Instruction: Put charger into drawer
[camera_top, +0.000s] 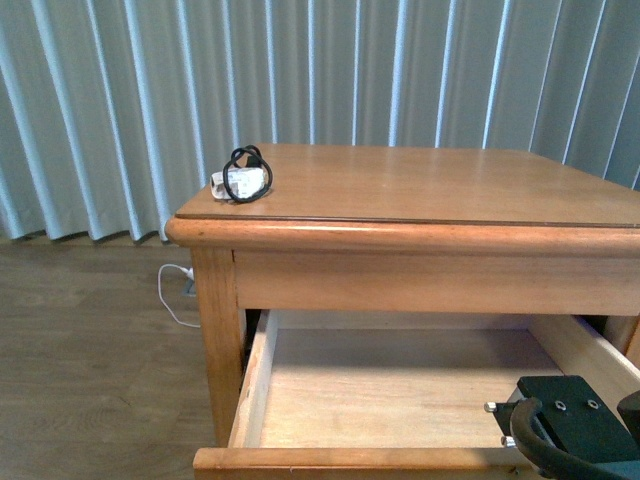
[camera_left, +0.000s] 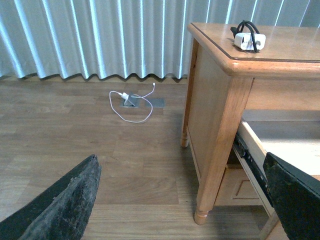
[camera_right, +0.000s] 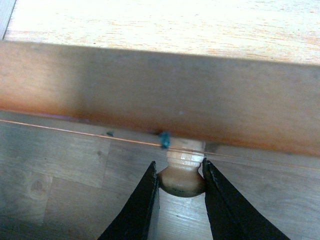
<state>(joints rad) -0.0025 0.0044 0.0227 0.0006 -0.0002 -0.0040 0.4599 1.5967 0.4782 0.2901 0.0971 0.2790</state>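
Your right hand (camera_right: 180, 172) is clenched on the knob (camera_right: 182, 184) of the drawer (camera_top: 255, 385), which stands open. Your left hand (camera_left: 181, 160) hangs released, low beside the table. The charger (camera_top: 243, 176) sits on the tabletop (camera_top: 450, 185) near its front-left corner. A careless reach could nudge it over that edge, or catch only a cable loop so the block swings. Pulling the knob further may overrun the drawer.

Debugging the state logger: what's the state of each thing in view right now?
Drawer: pulled open.
Charger: on the table, near its left edge, cable coiled, not held.
Knob: clamped between the right gripper's fingers.
Right gripper: shut on knob.
Left gripper: open, holding nothing, above the floor.
White cable: lying loose on the floor.
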